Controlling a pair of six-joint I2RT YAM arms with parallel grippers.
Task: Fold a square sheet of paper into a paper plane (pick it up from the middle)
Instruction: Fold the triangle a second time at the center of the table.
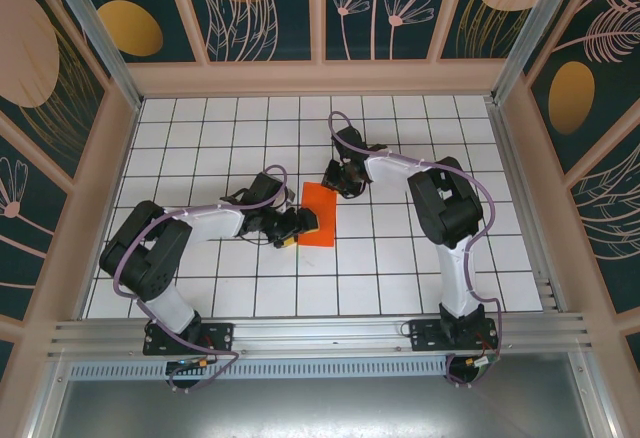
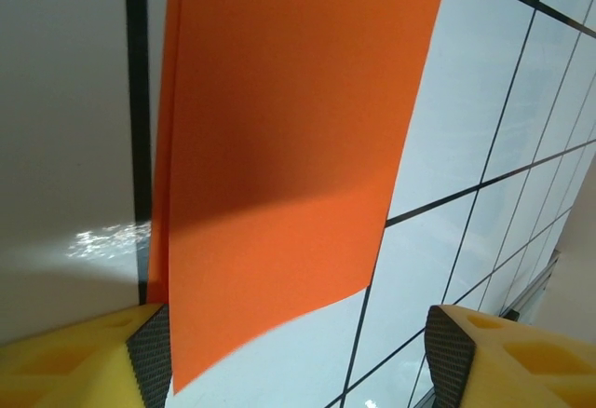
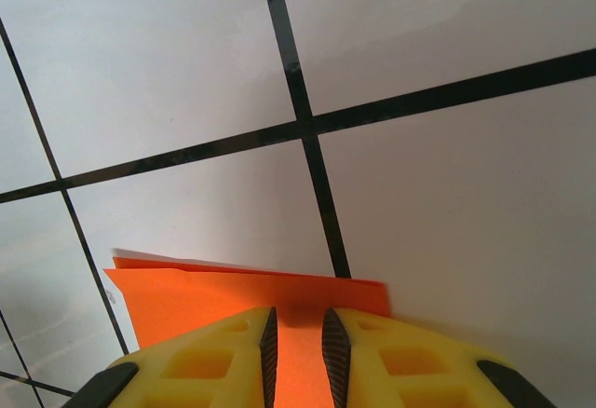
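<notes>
Paper (image 1: 320, 208), folded, on tiled table (image 1: 400, 258): right jaws slightly open at its edge, left jaws wide apart.

The sheet of paper (image 1: 318, 214) is plain orange-red, the table (image 1: 400, 258) white with black gridlines, the fingers (image 2: 56, 366) yellow.

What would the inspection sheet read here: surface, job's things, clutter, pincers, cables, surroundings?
Surface: white tiled table with black grid lines.
Job's things: orange sheet of paper, folded into a two-layer rectangle, lying at centre.
Clutter: nothing seen.
Pincers: left pincer open, the paper's end between its fingers; right pincer has a narrow gap, tips at the paper's edge, hold unclear.
Cables: purple cables run along both arms.
Surroundings: leaf-patterned wall panels; metal rail at the near edge.
</notes>
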